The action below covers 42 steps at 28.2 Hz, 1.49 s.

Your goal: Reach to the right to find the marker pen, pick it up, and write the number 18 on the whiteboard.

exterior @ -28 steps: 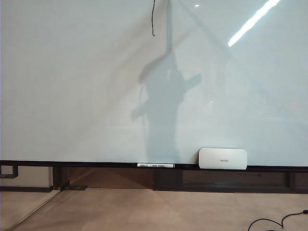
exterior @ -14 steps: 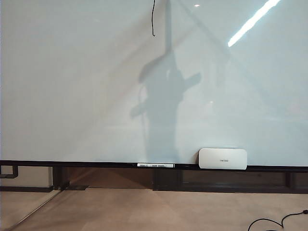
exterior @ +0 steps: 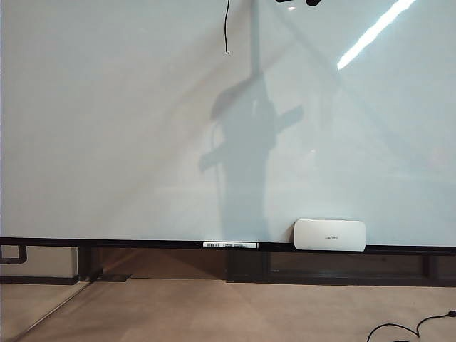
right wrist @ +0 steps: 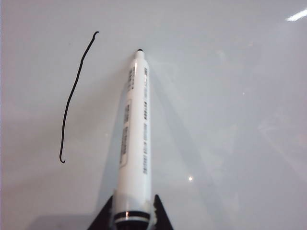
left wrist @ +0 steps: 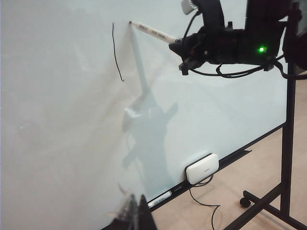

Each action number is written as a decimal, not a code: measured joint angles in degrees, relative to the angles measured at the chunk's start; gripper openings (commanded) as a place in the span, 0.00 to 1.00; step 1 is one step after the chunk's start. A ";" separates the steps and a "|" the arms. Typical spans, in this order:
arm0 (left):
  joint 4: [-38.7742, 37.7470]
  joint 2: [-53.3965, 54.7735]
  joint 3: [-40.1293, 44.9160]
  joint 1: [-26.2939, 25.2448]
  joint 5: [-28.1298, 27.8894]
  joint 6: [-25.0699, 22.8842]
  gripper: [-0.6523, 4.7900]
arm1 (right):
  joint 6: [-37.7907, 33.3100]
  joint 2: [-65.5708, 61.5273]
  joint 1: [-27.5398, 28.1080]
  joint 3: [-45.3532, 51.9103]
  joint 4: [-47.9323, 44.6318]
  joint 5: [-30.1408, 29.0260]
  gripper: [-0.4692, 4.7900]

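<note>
The whiteboard (exterior: 107,142) fills the exterior view. A single thin black upright line (exterior: 226,28) is drawn near its top; it also shows in the left wrist view (left wrist: 116,52) and the right wrist view (right wrist: 76,96). My right gripper (right wrist: 132,221) is shut on the marker pen (right wrist: 136,129), a white barrel with dark print. The pen's black tip (left wrist: 130,22) meets its own shadow on the board, just right of the line's upper end. Only a dark sliver of the right gripper (exterior: 299,2) shows at the exterior view's top edge. My left gripper (left wrist: 136,215) hangs low in front of the board, jaws together, holding nothing.
A white eraser block (exterior: 330,234) rests on the board's black lower rail, with another white marker (exterior: 230,244) lying on the rail to its left. The board's black wheeled stand (left wrist: 288,143) and a loose cable (left wrist: 206,206) are on the floor.
The arm's shadow on the board has shifted slightly up and right, and a dark part of the right gripper has entered at the top edge. The drawn line looks unchanged.
</note>
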<state>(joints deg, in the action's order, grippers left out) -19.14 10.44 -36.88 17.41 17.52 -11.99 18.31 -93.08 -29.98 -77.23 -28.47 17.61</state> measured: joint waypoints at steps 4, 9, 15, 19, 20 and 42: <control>-0.02 0.00 0.00 0.00 0.00 0.00 0.11 | -0.22 -0.17 0.00 0.00 1.25 0.02 0.09; -0.04 0.00 0.00 0.00 0.00 0.00 0.11 | -1.42 -0.17 0.00 0.00 4.20 0.22 0.09; -0.02 0.00 0.00 0.00 0.00 -0.02 0.11 | -2.75 -0.17 0.00 0.00 8.87 0.28 0.09; -0.02 0.00 0.00 0.00 0.00 -0.02 0.11 | -3.41 -0.70 -0.02 0.02 11.02 0.96 0.09; -0.11 0.00 0.02 0.02 0.00 -0.02 0.11 | -3.48 -0.98 -0.02 0.02 11.65 1.14 0.09; -0.17 -0.02 0.02 0.02 0.00 -0.04 0.11 | -5.86 -2.16 -0.39 3.28 15.15 1.92 0.09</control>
<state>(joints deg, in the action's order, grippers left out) -19.31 10.41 -36.86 17.43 17.52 -12.03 12.45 -95.24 -30.37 -73.95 -13.32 19.53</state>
